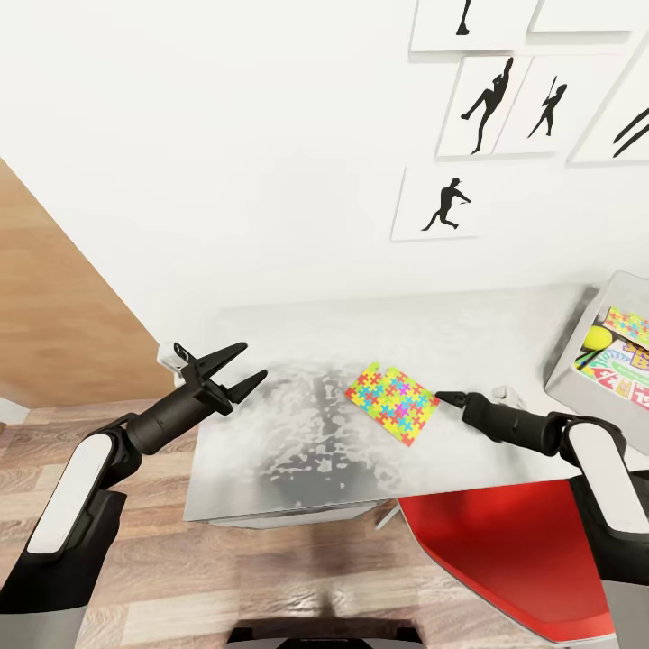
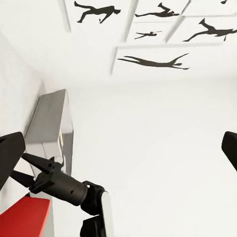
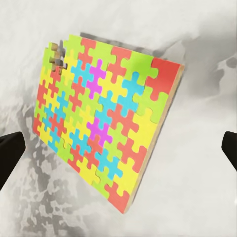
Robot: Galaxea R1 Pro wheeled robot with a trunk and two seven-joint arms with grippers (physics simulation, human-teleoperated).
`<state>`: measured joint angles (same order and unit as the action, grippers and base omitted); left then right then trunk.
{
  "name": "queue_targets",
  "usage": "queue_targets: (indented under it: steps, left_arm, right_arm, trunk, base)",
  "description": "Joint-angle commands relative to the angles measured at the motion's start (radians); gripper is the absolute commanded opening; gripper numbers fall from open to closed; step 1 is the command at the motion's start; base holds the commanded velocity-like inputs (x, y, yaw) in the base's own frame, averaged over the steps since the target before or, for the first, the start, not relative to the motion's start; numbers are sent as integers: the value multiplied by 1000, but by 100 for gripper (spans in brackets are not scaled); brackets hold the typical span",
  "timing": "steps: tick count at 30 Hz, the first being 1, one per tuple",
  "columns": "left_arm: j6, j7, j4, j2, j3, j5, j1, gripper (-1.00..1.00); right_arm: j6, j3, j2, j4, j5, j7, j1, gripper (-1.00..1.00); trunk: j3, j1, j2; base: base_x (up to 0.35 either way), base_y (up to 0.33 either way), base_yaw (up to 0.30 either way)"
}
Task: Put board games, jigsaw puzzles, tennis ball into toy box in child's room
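Observation:
One jigsaw puzzle, a thin sheet of bright interlocking pieces, lies flat on the pale grey table. My right gripper hovers just right of it, open. The right wrist view has the puzzle between the spread fingertips, with nothing gripped. My left gripper hangs open and empty over the table's left part. The toy box stands at the table's right end. It holds the tennis ball, a second puzzle and a printed board game. The bed is out of view.
A red chair stands at the table's front right, under my right arm. Wooden wardrobe panelling is at the left. Black silhouette pictures hang on the white wall. The left wrist view catches my right gripper and the toy box.

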<state>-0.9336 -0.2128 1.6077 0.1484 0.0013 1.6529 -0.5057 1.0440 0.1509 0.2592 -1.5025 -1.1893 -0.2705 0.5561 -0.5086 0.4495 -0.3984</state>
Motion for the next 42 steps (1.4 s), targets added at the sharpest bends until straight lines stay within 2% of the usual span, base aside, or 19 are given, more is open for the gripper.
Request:
queue_targets:
  steps: [1,14,30,42]
  left_arm:
    - [-2,-6,-1,0,0,-5,-1,100]
    - [-2,-6,0,0,0,-5,-1,100]
    - [-2,-5,0,0,0,-5,-1,100]
    - [-2,-5,0,0,0,-5,-1,100]
  right_arm:
    - [3,0,0,0,-11,-10,0,100]
    - [3,-2,0,13,-13,-11,1,100]
    - [3,4,0,119,-12,-14,16,100]
    - [3,4,0,140,-12,-11,20,100]
  trunk:
    - [-1,1,-2]
    - [-1,1,-2]
    - [-1,1,-2]
    - [-1,1,-2]
  base:
    - [0,0,0]
    - [0,0,0]
    - [0,0,0]
    - [0,0,46]
